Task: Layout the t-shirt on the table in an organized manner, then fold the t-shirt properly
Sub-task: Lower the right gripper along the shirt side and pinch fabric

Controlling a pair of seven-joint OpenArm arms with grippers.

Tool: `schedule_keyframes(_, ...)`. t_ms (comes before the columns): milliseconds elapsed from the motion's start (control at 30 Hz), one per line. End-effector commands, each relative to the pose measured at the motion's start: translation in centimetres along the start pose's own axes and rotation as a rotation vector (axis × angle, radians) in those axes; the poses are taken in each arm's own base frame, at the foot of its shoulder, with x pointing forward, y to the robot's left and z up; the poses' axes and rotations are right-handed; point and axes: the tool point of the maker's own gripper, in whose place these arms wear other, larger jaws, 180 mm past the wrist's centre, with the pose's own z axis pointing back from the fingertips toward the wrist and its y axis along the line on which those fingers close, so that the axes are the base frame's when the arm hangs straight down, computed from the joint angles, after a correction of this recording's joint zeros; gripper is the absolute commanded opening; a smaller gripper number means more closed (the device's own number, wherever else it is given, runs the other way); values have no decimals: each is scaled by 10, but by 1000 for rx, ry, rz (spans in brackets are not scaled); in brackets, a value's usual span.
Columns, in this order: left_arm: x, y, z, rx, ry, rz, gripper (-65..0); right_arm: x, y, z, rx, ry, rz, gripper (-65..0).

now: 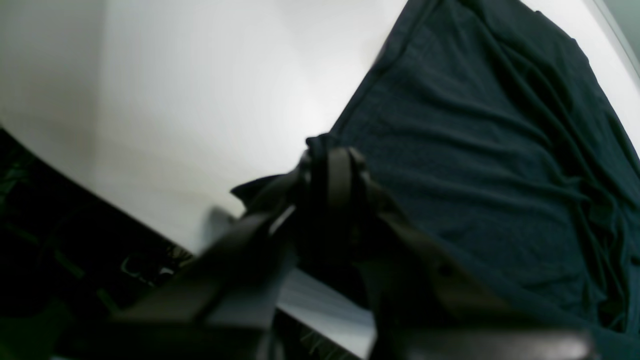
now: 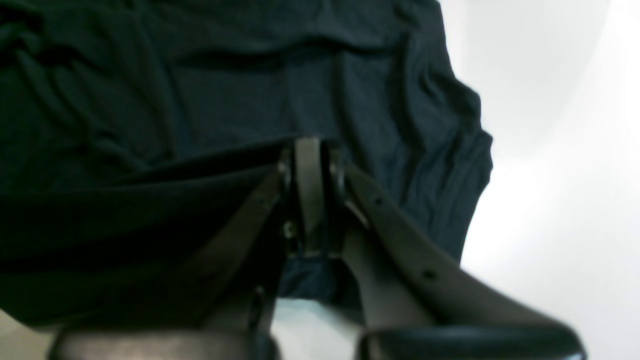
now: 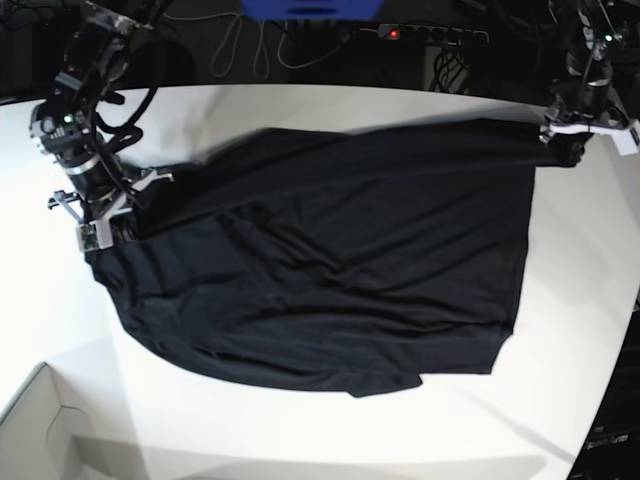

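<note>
The black t-shirt (image 3: 330,260) lies spread and wrinkled across the white table (image 3: 300,430). In the base view my right gripper (image 3: 108,225) is at the shirt's left end, and my left gripper (image 3: 568,140) is at its far right corner. Through the right wrist view, the right gripper (image 2: 310,150) is shut on a raised fold of the t-shirt (image 2: 200,90), with the table (image 2: 550,150) bare to its right. The left wrist view shows the left gripper (image 1: 332,150) shut on a bunched corner of the t-shirt (image 1: 475,150), lifted a little off the table (image 1: 200,100).
A white box corner (image 3: 40,430) sits at the front left of the table. Behind the table's far edge lie a power strip (image 3: 430,35) and cables. The table's curved edge (image 3: 620,370) runs down the right side.
</note>
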Motion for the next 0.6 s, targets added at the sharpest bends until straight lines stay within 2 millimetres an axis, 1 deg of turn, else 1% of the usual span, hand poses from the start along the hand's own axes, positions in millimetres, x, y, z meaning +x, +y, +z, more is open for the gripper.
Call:
schedule_keyframes(0, 14, -8, 0, -27, -46, -7, -649, 19, -4, -1, -5, -63, 0, -650)
schedule_keyframes(100, 14, -9, -2, -28, -47, -3, -649, 24, -8, -7, -7, -72, -8, -650)
schedule_keyframes(167, 18, -13, -3, -38, -57, -1, -649, 29, -14, -8, -11, -77, 11, -650)
schedule_keyframes(300, 23, -17, -6, -47, -72, 3, -649, 33, -15, -18, -3, -80, -7, -650)
schedule_keyframes(400, 24, -18, -9, -50, -76, 8, -649, 26, -16, -24, 7, -61, -24, -650)
schedule_keyframes(433, 26, -20, -10, -53, -81, 8, -649, 27, -19, -26, 5, -60, -18, -650)
schedule_keyframes(567, 24, -19, -11, -52, -77, 11, -649, 20, -19, -32, 15, -40, -35, -650)
